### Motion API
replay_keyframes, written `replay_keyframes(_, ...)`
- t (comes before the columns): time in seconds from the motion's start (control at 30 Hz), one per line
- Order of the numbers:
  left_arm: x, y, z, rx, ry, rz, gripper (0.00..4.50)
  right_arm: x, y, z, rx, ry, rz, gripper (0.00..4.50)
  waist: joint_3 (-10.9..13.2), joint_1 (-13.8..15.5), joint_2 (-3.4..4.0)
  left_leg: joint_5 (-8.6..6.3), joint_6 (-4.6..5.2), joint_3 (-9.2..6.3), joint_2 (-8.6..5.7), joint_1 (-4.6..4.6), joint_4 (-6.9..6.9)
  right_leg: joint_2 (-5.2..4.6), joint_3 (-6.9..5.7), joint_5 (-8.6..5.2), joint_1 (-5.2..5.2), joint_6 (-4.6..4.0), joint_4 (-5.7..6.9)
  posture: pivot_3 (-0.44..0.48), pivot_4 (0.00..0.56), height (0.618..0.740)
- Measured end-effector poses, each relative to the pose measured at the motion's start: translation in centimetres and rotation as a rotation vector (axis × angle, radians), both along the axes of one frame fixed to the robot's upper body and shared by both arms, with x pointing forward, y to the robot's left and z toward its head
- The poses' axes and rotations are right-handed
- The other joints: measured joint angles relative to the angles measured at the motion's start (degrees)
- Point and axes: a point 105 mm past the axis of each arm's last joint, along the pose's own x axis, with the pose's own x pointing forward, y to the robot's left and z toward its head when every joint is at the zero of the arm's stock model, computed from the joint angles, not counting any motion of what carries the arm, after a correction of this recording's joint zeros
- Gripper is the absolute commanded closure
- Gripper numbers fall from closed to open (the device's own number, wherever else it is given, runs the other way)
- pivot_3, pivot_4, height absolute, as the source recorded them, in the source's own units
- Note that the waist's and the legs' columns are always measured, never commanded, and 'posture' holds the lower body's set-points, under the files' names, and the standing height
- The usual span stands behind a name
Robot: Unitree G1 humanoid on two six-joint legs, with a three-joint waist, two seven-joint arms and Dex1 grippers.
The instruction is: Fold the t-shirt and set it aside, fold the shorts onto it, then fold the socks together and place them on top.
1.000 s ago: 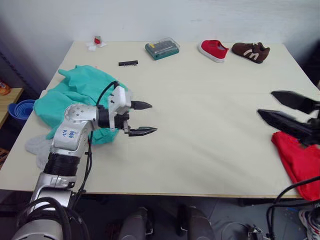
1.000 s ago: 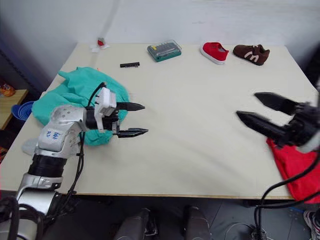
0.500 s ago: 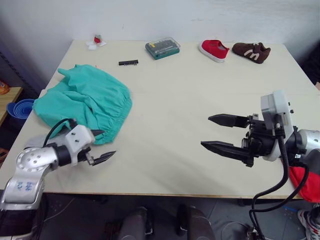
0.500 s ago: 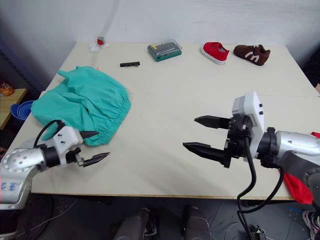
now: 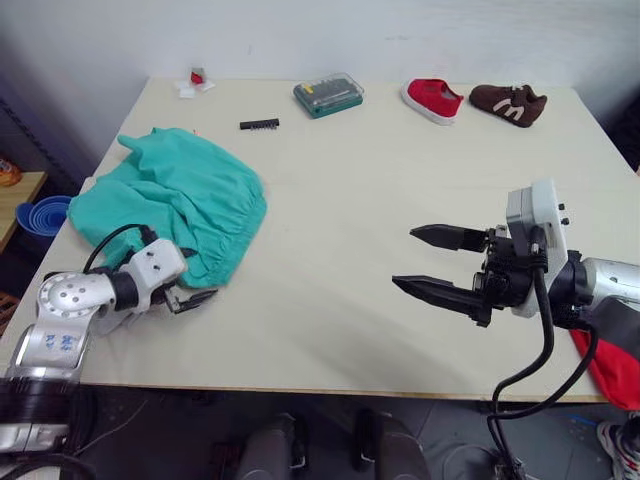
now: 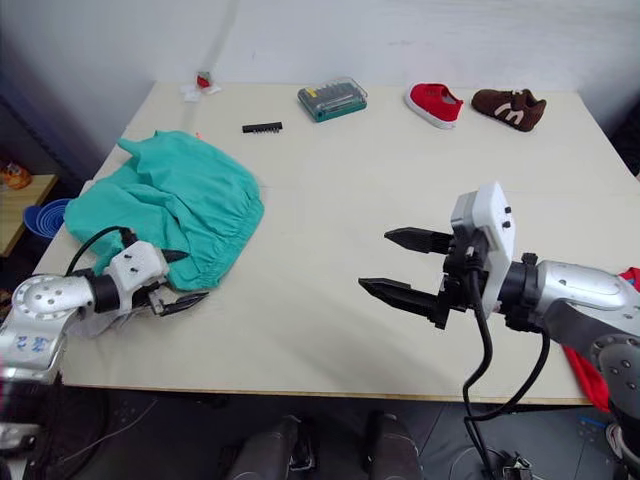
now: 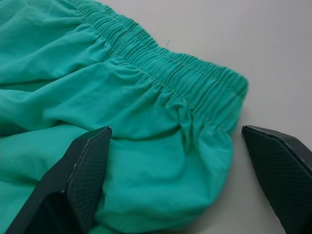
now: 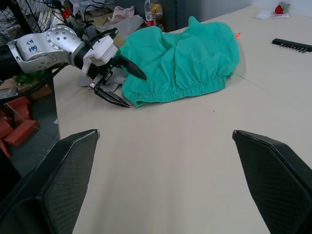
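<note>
**Both arms empty-handed, shorts at risk of a bad pinch**

Jaws on both arms stand wide apart and hold nothing. The left gripper (image 5: 195,288) sits at the near corner of the shorts (image 5: 175,205), its two fingers straddling the cloth beside the gathered waistband, as the left wrist view shows. The right gripper (image 5: 432,264) hovers over bare tabletop (image 5: 350,170), well apart from the shorts on their right side.

Taking the shorts as the landmark: the t-shirt (image 5: 608,352) lies far to their right at the tabletop's near right corner, right up to the near edge. A bit of pale grey cloth, likely the socks (image 6: 95,325), peeks from under the shorts' near left edge, beside the left arm.

What worries me: if the left jaws close here they may catch only a bunched fold and drag the whole heap, pulling the grey cloth off the edge with it. The t-shirt doesn't look poised to slip to the floor.

Count: one pair of shorts, one t-shirt, one red shoe (image 5: 430,99), one brown shoe (image 5: 508,102), one clear bit case (image 5: 328,95), one black bit strip (image 5: 258,124). How many socks, I cannot tell.
</note>
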Motion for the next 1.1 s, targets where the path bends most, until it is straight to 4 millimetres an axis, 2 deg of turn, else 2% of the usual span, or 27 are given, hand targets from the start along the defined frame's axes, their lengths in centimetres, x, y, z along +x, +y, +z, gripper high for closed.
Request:
replay_keyframes(0.03,0.4,-0.2,0.2,0.020,-0.007,-0.017,0.00,0.0,0.1,0.0,0.003,0.000,-0.002,0.03,0.0,0.1,0.00,0.00,0.00,0.00,0.00,0.00,0.00,0.00,0.00,0.00,0.00,0.00,0.01,0.000,0.150,0.740)
replay_keyframes(0.13,0.9,-0.5,0.2,0.050,-0.002,-0.059,0.58,-0.1,0.5,-0.4,-0.007,0.005,0.010,0.00,0.0,0.0,0.00,0.00,0.01,0.05,0.00,0.01,0.02,-0.02,0.02,0.01,0.02,0.02,0.00,0.000,0.150,0.740)
replay_keyframes(0.53,1.0,-0.8,-0.1,0.030,0.039,-0.106,4.45,0.6,0.0,-0.8,-0.028,-0.006,-0.078,0.00,0.0,-0.2,-0.02,0.02,0.03,0.05,0.01,0.01,0.02,-0.01,0.00,0.01,0.01,0.02,0.02,0.000,0.150,0.740)
replay_keyframes(0.67,2.3,-2.4,1.4,-0.005,0.004,-0.144,4.45,0.1,0.2,-0.8,-0.011,0.006,-0.058,0.00,0.0,0.2,-0.07,0.05,0.09,0.02,0.00,-0.03,0.12,-0.02,-0.05,0.03,0.04,0.04,0.02,0.000,0.150,0.740)
replay_keyframes(0.8,3.2,-6.2,3.8,-0.038,-0.032,-0.284,4.45,-0.4,0.2,-0.5,0.001,0.000,-0.057,0.00,0.0,0.1,-0.14,0.01,0.19,0.04,-0.02,-0.06,0.22,-0.03,-0.02,0.09,0.10,0.16,-0.01,0.000,0.150,0.740)
replay_keyframes(0.93,3.7,-12.2,5.7,-0.068,-0.065,-0.488,4.45,-0.6,-0.1,-1.1,-0.017,0.010,-0.080,0.00,0.0,0.1,-0.19,0.09,0.41,0.10,-0.05,-0.08,0.29,0.00,-0.04,0.11,0.13,0.19,-0.01,0.000,0.150,0.740)
replay_keyframes(1.1,3.3,-17.9,5.8,-0.104,-0.047,-0.654,4.45,-0.5,-1.4,-2.0,-0.044,0.032,-0.140,0.00,0.0,-0.1,-0.23,0.18,0.62,0.16,-0.04,-0.08,0.32,0.08,-0.03,0.11,0.13,0.20,-0.02,0.000,0.150,0.740)
